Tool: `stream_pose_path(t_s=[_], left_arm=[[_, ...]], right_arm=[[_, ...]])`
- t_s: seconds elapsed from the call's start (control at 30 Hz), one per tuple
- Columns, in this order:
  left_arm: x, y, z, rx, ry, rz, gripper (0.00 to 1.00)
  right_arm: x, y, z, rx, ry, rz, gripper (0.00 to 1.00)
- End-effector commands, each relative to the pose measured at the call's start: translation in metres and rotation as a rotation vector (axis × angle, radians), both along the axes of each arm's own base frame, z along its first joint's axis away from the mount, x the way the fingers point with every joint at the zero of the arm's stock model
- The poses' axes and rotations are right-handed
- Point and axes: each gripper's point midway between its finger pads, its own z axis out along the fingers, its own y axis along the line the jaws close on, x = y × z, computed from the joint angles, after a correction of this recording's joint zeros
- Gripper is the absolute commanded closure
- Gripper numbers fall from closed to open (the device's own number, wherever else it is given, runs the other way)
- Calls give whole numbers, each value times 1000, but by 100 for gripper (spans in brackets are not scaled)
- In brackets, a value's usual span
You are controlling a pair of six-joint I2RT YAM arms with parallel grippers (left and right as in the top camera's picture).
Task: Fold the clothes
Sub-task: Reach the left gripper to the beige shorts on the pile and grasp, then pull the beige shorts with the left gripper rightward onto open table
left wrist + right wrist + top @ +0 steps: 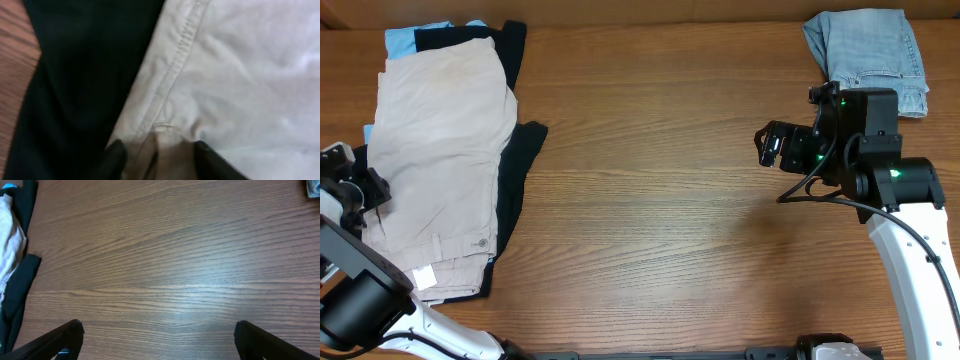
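Note:
The light beige shorts point(440, 140) lie flat on top of a pile at the left, waistband and small white label point(425, 277) toward the front. A black garment point(515, 170) and a light blue one point(405, 38) lie under them. My left gripper point(365, 190) is at the shorts' left edge. In the left wrist view its fingers point(157, 160) are closing on a bunched fold of the beige fabric point(240, 75) beside a seam, next to the black cloth point(85, 75). My right gripper point(770, 145) hovers open and empty over bare table point(157, 335).
Folded faded denim point(868, 55) lies at the back right corner, behind the right arm; its corner shows in the right wrist view point(315, 187). The wooden table point(660, 200) stretches between the pile and the right arm.

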Motion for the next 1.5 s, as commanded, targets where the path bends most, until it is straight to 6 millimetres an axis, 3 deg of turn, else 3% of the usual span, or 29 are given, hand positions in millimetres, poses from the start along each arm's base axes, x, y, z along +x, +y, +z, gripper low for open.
stream_pose_path(t_s=[0.0,0.17,0.33,0.43,0.5,0.53,0.6,0.7,0.87,1.03,1.27,1.4,1.47], left_arm=[[15,-11,-4,-31,-30,-62,72],[35,-27,6,-104,-133,-90,94],[44,-36,9,-129,-141,-70,96],[54,-42,23,-164,-180,-50,96],[67,-50,47,-182,-243,-74,96],[82,-60,77,-200,-307,-98,96],[96,-75,110,-220,-361,-132,96],[111,-111,157,-219,-401,-220,96],[123,-198,209,-225,-416,-397,96],[122,-318,223,-264,-387,-640,96],[96,-506,203,-365,-317,-1019,96],[59,-615,166,-412,-251,-1244,92],[44,-649,149,-416,-230,-1316,86]], right_arm=[[3,4,15,5,-42,12,0],[7,4,19,7,-62,12,0],[9,5,21,14,-75,17,0],[11,6,22,14,-84,18,0],[12,6,24,15,-91,18,0],[13,6,24,14,-96,17,0],[13,6,25,14,-98,17,0],[14,6,25,14,-102,17,2],[14,5,28,14,-108,16,7],[12,-6,45,14,-137,-15,8],[-3,-51,80,-3,-184,-140,7],[-16,-79,92,-14,-215,-231,7],[-20,-88,96,-18,-226,-259,7]])
